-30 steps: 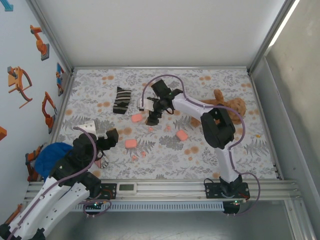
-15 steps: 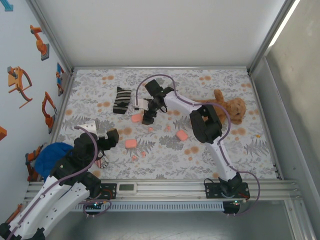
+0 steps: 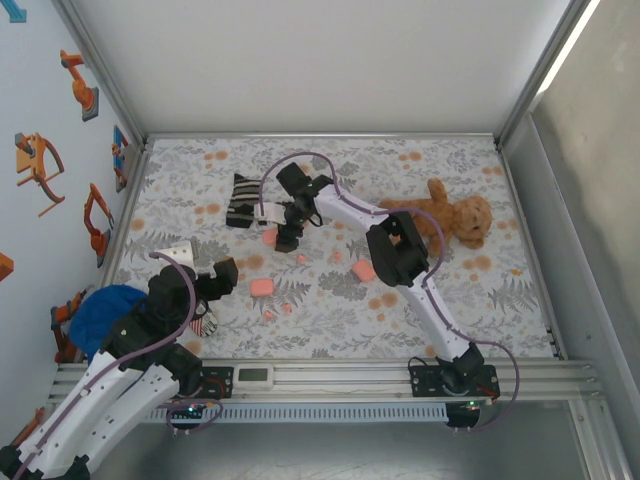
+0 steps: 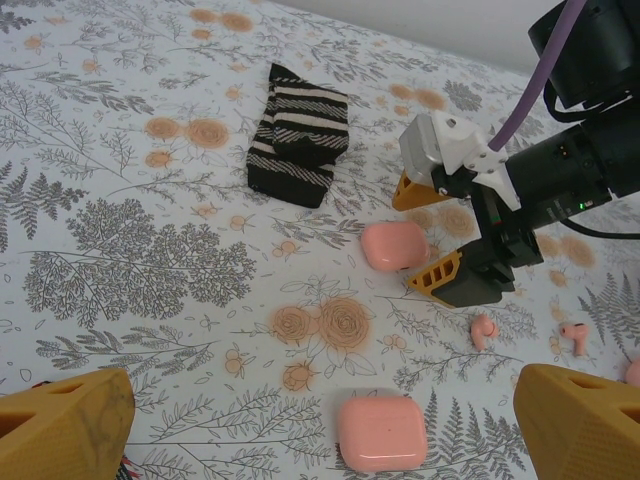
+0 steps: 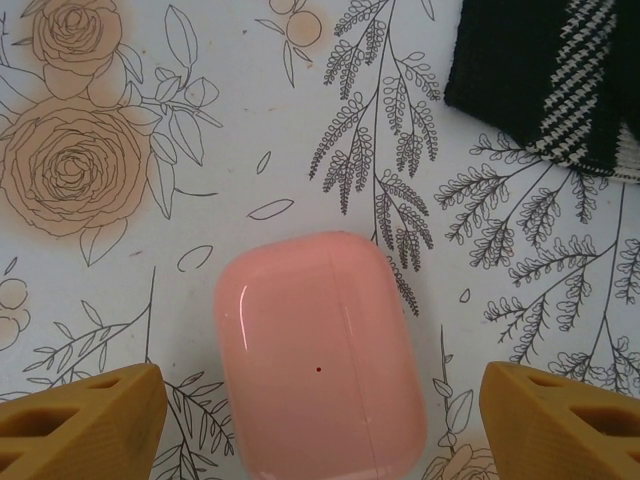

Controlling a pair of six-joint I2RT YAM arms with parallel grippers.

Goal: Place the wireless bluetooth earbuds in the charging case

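Fingertips (image 5: 80,420) of the right end effector (image 5: 320,425) stand spread to either side of a pink case (image 5: 320,350). Bare cloth shows between each tip and the case, so nothing is pinched. That wrist view also catches a corner of the striped sock (image 5: 545,70), just beyond the case.

From the left wrist, the same end effector (image 4: 420,238) is seen side-on, low over the case (image 4: 393,245). The case lies near the sock (image 4: 300,133), on the side towards the arm bases. This view also shows two earbuds (image 4: 483,330) loose on the cloth, farther from the sock than the case and apart from each other. A second pink case (image 4: 380,430) lies nearer the camera, closed. The left end effector (image 4: 320,425) has its tips wide apart and holds nothing.

Overhead, the right end effector (image 3: 285,225) reaches in beside the sock (image 3: 243,200). The left end effector (image 3: 200,262) hangs well short of the sock. A third pink case (image 3: 364,270) and a teddy bear (image 3: 455,215) lie on the counter (image 3: 180,190), well away from the sock.
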